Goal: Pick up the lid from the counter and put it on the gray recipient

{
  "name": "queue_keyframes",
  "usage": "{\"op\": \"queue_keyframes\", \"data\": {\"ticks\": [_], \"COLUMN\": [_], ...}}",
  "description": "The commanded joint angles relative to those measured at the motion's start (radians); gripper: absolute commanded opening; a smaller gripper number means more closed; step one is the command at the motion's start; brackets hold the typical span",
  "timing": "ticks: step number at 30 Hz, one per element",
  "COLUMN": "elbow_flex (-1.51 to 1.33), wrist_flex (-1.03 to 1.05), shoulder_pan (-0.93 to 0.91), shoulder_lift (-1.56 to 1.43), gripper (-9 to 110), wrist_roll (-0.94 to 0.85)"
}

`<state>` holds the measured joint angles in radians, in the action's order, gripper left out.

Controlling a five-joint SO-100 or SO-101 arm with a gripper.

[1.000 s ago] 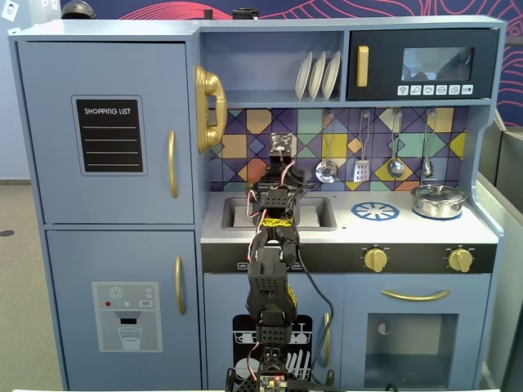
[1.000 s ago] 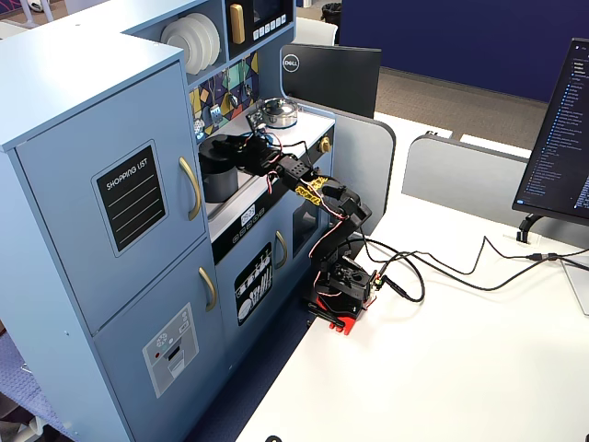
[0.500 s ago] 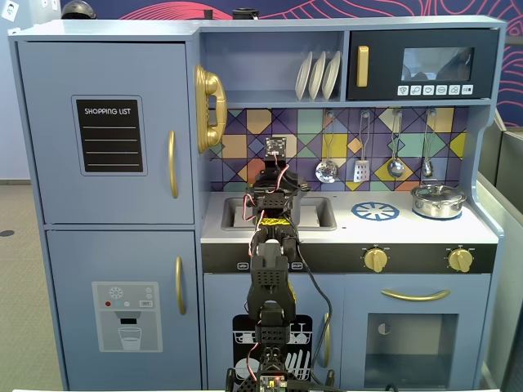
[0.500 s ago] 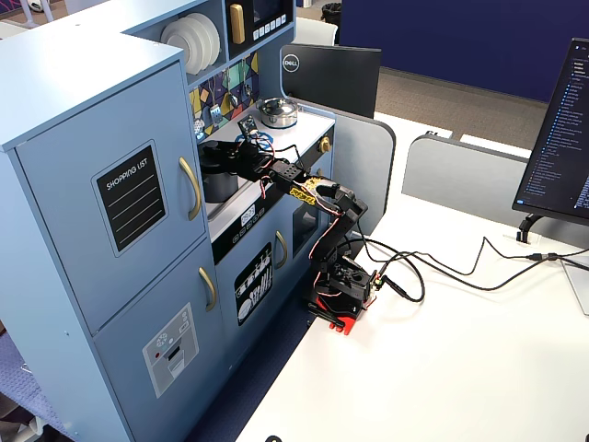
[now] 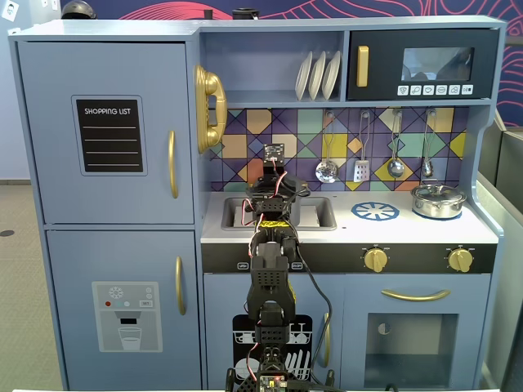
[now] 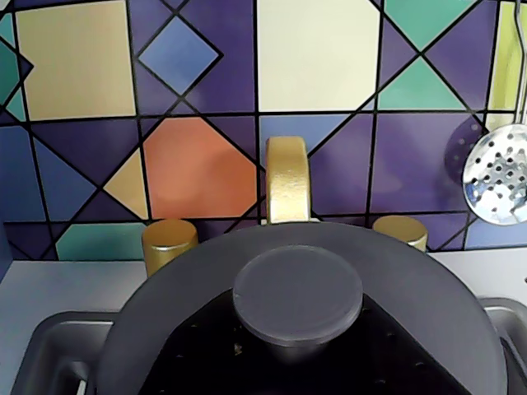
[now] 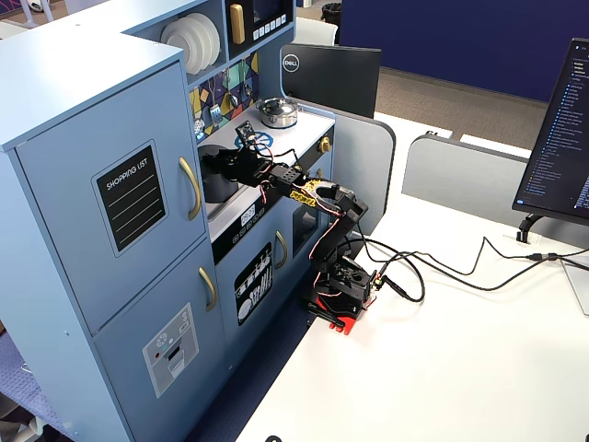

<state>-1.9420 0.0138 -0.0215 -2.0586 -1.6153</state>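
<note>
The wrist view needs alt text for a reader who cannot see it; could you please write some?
A dark-gray lid with a round central knob fills the lower frame, above a sink. Behind it are a gold faucet, two gold taps, a colourful tiled backsplash and a hanging skimmer.

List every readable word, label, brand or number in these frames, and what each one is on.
"SHOPPING LIST": black chalkboard panel on the upper cabinet door, readable in both fixed views.
"DELL": back of the black monitor behind the toy kitchen.
Microwave buttons: icons only, too small to read.
Ice dispenser panel: small label, unreadable.
Screen at right: text lines too small to read.
Wrist view: no text.
</note>
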Motion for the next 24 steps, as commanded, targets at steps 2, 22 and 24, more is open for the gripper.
{"op": "queue_keyframes", "data": {"ticks": [2,22,24], "elbow_flex": [0.008,0.066,0.066], "wrist_flex": [-0.014,0.193,0.265], "shoulder_pan": [0.012,0.015,0.018], "shoulder_lift": [-0.057,-0.149,-0.187], "gripper": [0,11,14], "wrist_roll": [0.008,0.021,0.026]}}
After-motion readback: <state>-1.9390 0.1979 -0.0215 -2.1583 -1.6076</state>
